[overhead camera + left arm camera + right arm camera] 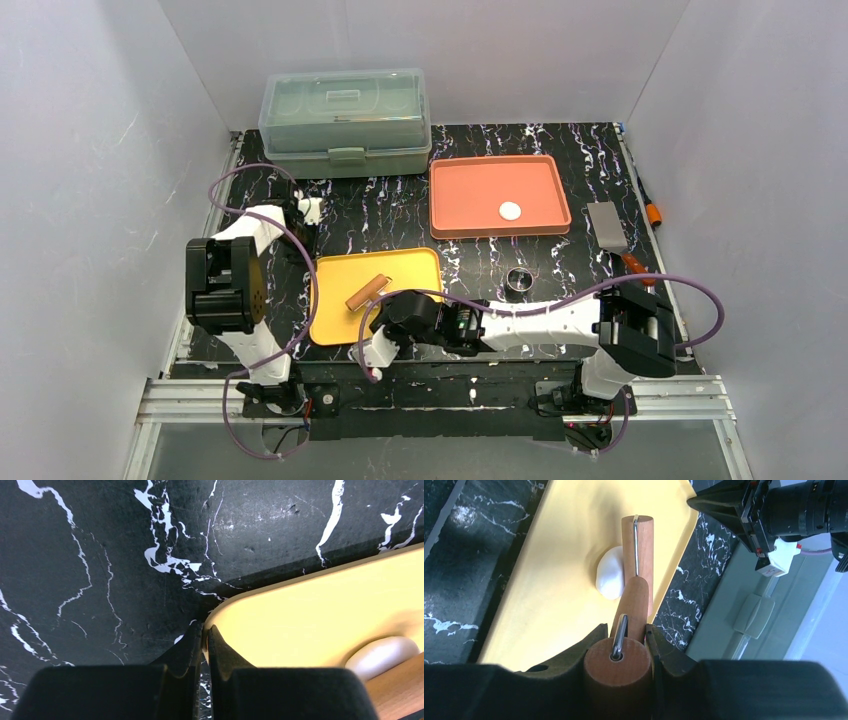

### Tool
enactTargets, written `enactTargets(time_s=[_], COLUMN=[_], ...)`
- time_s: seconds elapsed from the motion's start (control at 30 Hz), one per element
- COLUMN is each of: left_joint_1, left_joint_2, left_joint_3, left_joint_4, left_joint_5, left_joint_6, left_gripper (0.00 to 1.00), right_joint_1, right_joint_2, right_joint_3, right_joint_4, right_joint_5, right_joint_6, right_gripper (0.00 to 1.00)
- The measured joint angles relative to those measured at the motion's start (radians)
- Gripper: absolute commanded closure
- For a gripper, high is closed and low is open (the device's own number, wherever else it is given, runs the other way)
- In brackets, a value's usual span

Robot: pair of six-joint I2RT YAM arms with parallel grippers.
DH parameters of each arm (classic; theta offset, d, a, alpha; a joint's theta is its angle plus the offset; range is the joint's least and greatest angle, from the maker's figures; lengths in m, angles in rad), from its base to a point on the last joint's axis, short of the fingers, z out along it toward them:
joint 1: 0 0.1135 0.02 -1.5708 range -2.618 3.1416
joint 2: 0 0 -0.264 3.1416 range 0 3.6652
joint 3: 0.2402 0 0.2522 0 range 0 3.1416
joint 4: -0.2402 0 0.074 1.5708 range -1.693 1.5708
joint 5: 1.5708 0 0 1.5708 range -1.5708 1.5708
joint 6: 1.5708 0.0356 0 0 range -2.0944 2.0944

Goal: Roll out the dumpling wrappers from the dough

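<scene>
Not far in, from where I'm standing. One wrapper (511, 210) is finished: a small round white disc lying alone in the orange tray (450, 175), which sits behind the yellow tray (400, 268) and off to its right. Everything else is left to do.

The dough (609, 572) is on the yellow tray, a rounded lump that doesn't look flattened at all. The pin (638, 550) lies right up against it, touching its side. Whether the roller is pressing on the dough or just resting beside it, I can't tell.

The right gripper (625, 628) has its jaws clamped snugly around the pin's near handle at the front of the yellow tray. The left gripper (205, 635) is at that tray's far left corner, jaws almost closed with only a sliver of gap, and the rim looks pinched between them. My guess is it's steadying the tray.

So I'd say it's at the start of rolling this lump. After that comes cutting, and the ring (518, 280) waits on the worktop (400, 215) just right of the yellow tray.

The lidded box (345, 120) is behind the yellow tray, and I can't make out what's inside.
</scene>
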Motion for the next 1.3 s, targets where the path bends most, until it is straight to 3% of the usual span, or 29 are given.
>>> enactTargets(time_s=[0.6, 0.9, 1.3], left_joint_1=[-0.005, -0.01, -0.012], left_joint_2=[-0.069, -0.078, -0.092], left_joint_3=[-0.087, -0.098, -0.114], left_joint_4=[0.087, 0.099, 0.117], left_joint_5=[0.004, 0.005, 0.003], left_joint_6=[-0.072, -0.073, -0.072], left_gripper=[1.0, 1.0, 1.0], right_joint_1=[0.046, 0.047, 0.03], right_joint_2=[0.045, -0.029, 0.053], right_joint_3=[0.014, 0.002, 0.029], right_joint_4=[-0.028, -0.122, -0.064], right_joint_5=[0.14, 0.142, 0.164], right_joint_6=[-0.028, 0.003, -0.042], right_gripper=[0.99, 0.99, 0.99])
